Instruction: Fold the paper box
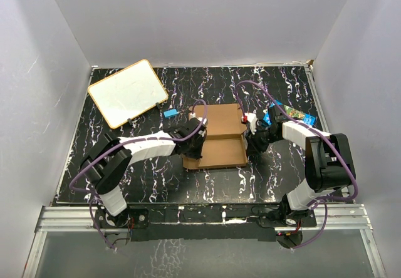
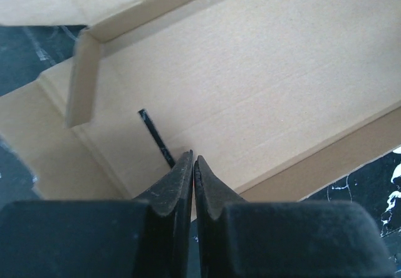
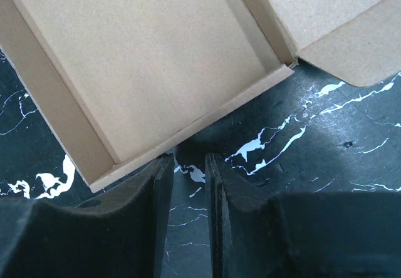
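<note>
A brown cardboard box (image 1: 219, 146) is seen lying open in the middle of a black, white-veined table (image 1: 156, 178), between the two arms. Its near half is formed into a shallow tray with low raised walls. The far half lies flat behind it.

The left gripper (image 1: 193, 141) is placed at the box's left edge. In the left wrist view its jaws (image 2: 193, 162) are pressed together over the box (image 2: 263, 84), the tips just beside a dark slot (image 2: 155, 137). Whether card is pinched between them cannot be told. A narrow flap (image 2: 84, 77) is seen standing up at the tray's corner.

The right gripper (image 1: 250, 134) is placed at the box's right edge. In the right wrist view its jaws (image 3: 188, 162) are held a narrow gap apart with nothing between them, over bare table just beside the tray wall (image 3: 188, 124).

A white board (image 1: 127, 93) with an orange rim lies at the far left, and a blue printed box (image 1: 289, 114) lies at the right, behind the right arm
</note>
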Controlling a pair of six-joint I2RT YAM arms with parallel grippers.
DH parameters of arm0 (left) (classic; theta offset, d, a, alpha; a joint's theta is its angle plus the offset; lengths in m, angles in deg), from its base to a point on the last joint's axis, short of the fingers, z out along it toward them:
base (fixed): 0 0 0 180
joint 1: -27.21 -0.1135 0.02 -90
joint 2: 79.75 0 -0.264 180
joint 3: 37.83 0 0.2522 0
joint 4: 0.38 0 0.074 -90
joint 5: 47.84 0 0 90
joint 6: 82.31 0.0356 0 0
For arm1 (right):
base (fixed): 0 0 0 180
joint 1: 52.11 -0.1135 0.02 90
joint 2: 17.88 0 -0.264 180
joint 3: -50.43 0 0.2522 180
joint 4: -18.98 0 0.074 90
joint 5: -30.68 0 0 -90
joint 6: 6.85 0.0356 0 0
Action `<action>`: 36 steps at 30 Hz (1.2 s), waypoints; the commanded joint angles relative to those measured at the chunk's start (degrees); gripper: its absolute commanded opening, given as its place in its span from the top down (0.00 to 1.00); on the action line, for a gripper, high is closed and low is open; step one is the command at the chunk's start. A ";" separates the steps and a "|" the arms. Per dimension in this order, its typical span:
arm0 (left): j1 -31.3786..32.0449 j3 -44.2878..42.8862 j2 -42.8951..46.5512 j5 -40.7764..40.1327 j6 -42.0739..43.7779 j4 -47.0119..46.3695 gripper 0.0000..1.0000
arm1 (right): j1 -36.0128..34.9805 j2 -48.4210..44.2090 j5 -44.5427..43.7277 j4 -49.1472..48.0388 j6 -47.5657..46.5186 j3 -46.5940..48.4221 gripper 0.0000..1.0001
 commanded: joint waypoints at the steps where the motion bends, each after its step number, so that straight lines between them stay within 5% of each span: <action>1: -0.15 -2.07 6.00 -5.84 2.86 4.07 0.95 | 0.36 0.30 0.29 -1.97 0.55 1.84 0.68; 14: -9.04 -2.21 10.02 -5.40 6.39 6.26 0.88 | 0.66 0.74 0.29 -1.88 0.79 1.84 0.67; 21: -16.11 3.51 15.63 0.66 4.45 3.15 0.72 | 1.25 1.07 1.75 -1.34 2.48 3.14 0.66; 29: -16.88 10.77 16.91 9.01 -2.29 -3.58 0.66 | 4.31 -1.03 5.31 -1.15 5.15 3.85 0.63; 36: -16.86 13.01 16.73 10.05 -4.91 -6.06 0.64 | 6.43 -2.93 16.79 -3.03 9.95 2.93 0.53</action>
